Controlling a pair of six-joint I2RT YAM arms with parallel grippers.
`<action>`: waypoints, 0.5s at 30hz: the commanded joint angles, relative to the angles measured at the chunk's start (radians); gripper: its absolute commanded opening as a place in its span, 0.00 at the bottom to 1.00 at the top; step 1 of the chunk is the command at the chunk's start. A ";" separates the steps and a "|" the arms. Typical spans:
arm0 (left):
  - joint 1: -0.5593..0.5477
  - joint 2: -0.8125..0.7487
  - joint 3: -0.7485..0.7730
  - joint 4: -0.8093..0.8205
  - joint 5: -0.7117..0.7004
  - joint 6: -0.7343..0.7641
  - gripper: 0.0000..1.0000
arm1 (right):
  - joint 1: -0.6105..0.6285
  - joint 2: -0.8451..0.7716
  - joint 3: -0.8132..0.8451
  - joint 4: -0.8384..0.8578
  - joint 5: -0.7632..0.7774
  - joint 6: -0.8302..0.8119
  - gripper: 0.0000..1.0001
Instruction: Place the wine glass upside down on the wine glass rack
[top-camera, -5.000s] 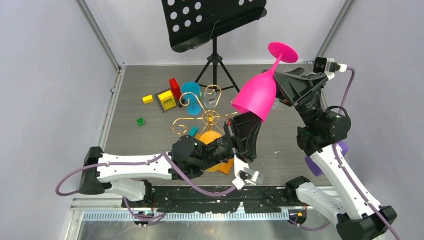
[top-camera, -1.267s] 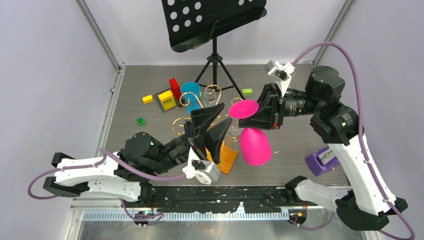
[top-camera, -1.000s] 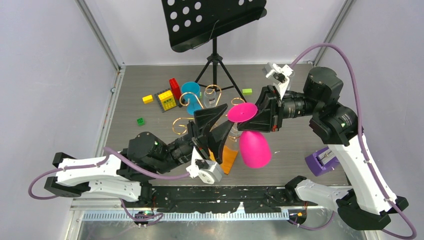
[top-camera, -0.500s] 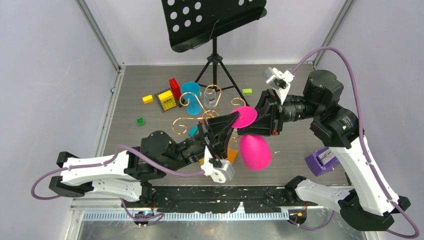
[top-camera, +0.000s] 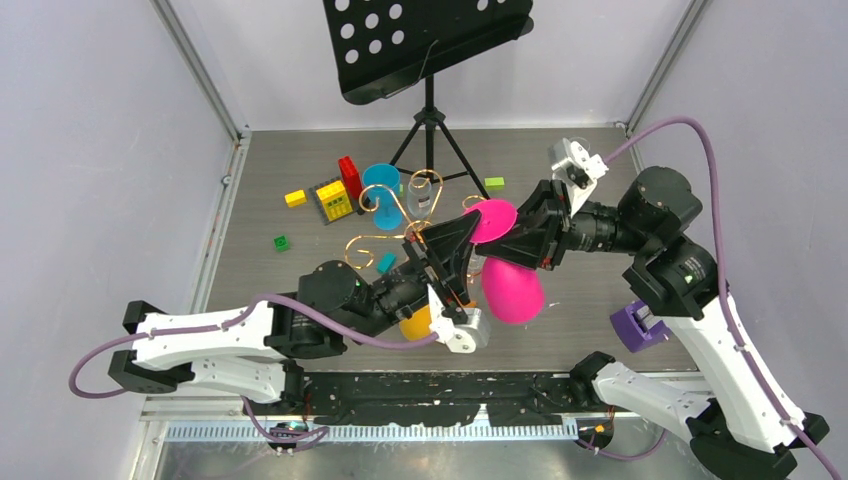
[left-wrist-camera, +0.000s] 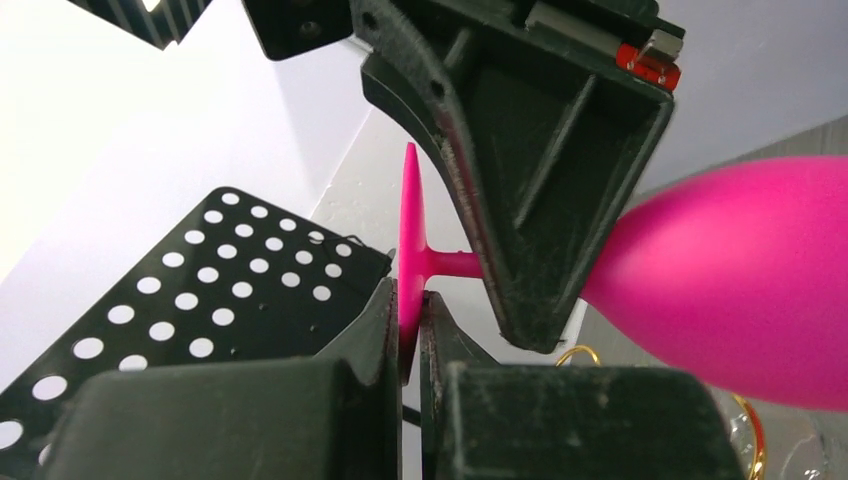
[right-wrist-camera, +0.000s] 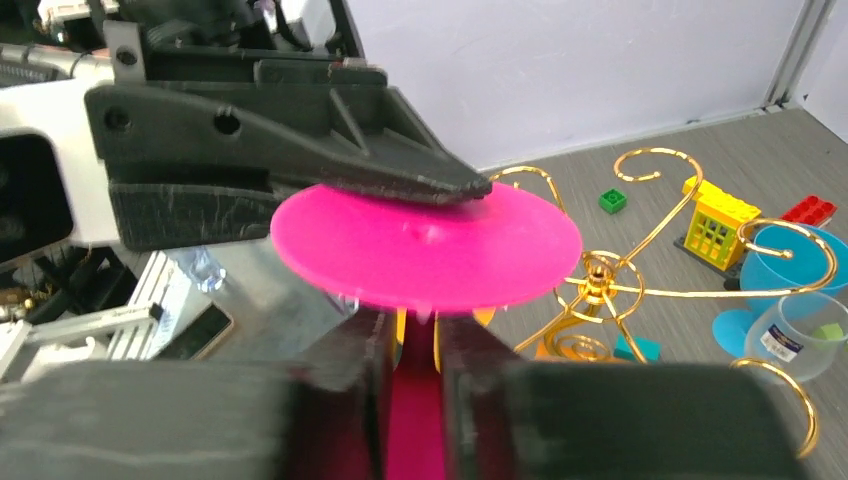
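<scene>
The pink wine glass hangs upside down above the table, bowl low and foot disc on top. My left gripper is shut on the rim of that foot; the left wrist view shows the disc pinched edge-on between the fingers of the left gripper. My right gripper straddles the stem just under the foot, its fingers nearly shut around it. The gold wire wine glass rack stands just left of the glass, its orange base mostly hidden by my left arm.
A black perforated music stand on a tripod stands at the back. Near the rack are a blue cup, a clear glass, Lego bricks and a green brick. A purple object lies right.
My left gripper has moved in and shut on the glass's foot. The right gripper's jaws have closed in around the stem. The glass has shifted toward me.
</scene>
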 joint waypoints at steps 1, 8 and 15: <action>0.018 -0.001 0.041 0.139 -0.114 0.075 0.00 | 0.010 -0.022 -0.048 0.098 -0.002 0.086 0.13; 0.024 -0.022 0.027 0.182 -0.132 0.083 0.00 | 0.010 -0.020 -0.056 0.064 0.071 0.076 0.25; 0.026 -0.042 0.019 0.181 -0.123 0.083 0.00 | 0.010 -0.011 -0.066 0.054 0.089 0.072 0.39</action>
